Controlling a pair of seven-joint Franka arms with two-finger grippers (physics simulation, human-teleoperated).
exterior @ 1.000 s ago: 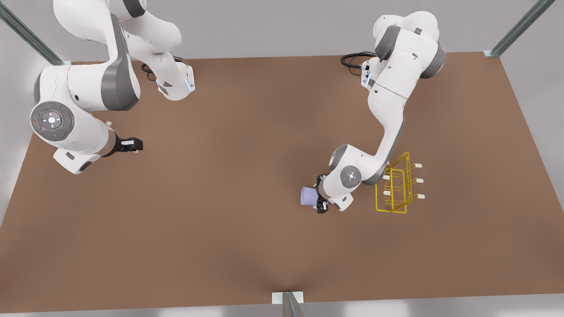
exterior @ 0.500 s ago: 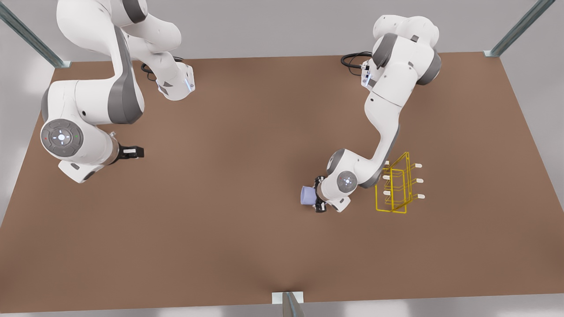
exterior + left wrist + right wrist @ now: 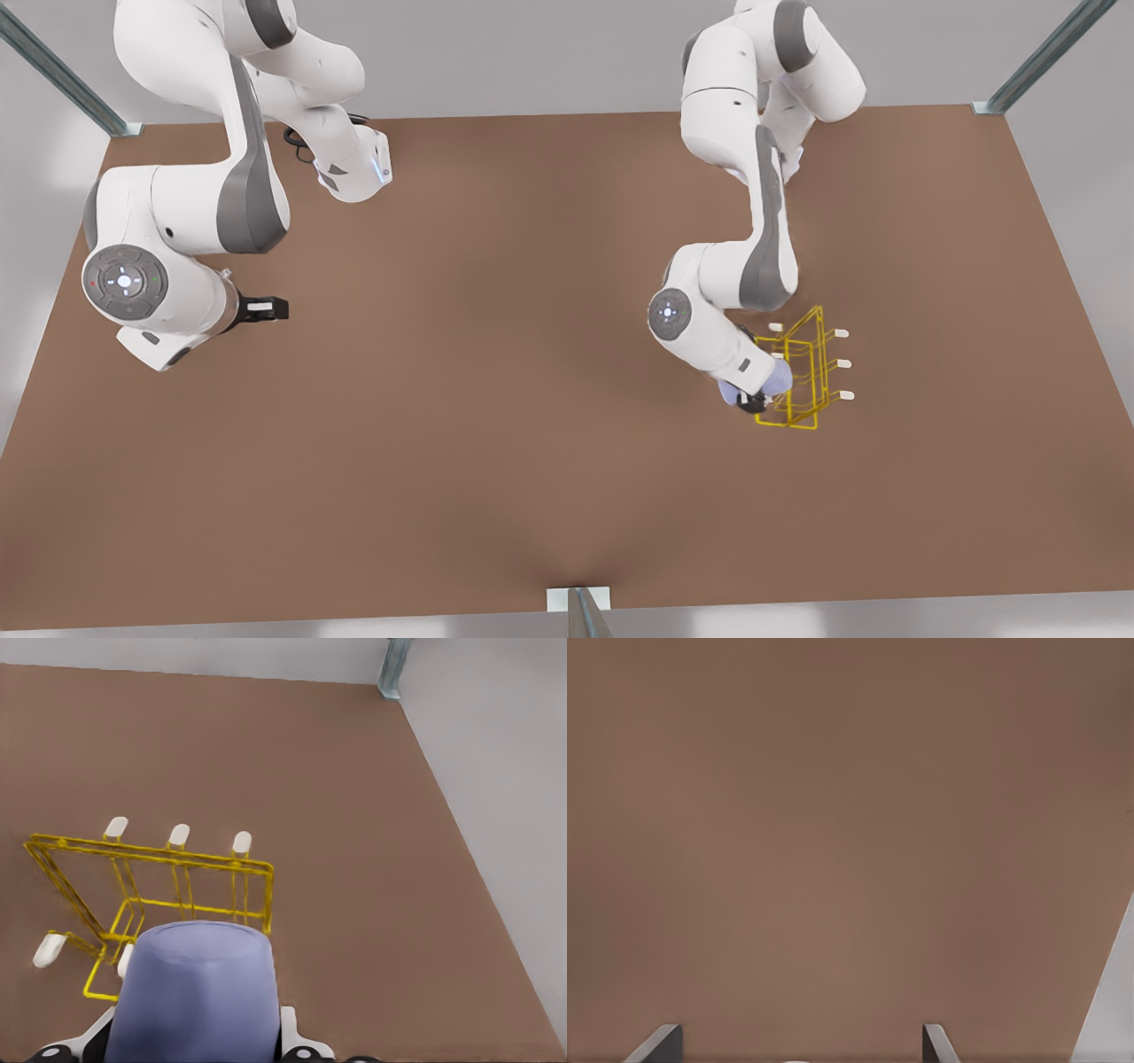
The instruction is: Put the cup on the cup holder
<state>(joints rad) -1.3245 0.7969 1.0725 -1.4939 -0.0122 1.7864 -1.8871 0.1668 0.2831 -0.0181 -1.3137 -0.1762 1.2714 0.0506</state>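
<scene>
While clamped in left claw [image 3: 755, 399], cup [image 3: 769, 379] against cup holder [image 3: 802, 372], centre-right; unhung. Right claw [image 3: 266, 308] parted, empty, idle.

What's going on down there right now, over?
Left gripper shut on the cup, at the cup holder. Right gripper open, waiting above the table. Path clear.

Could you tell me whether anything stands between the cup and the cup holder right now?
Nothing visible does. The left claw is shut on the cup, held right at the cup holder, with the nearest white-tipped pegs beside it. The right claw waits, open, far across the table.
</scene>
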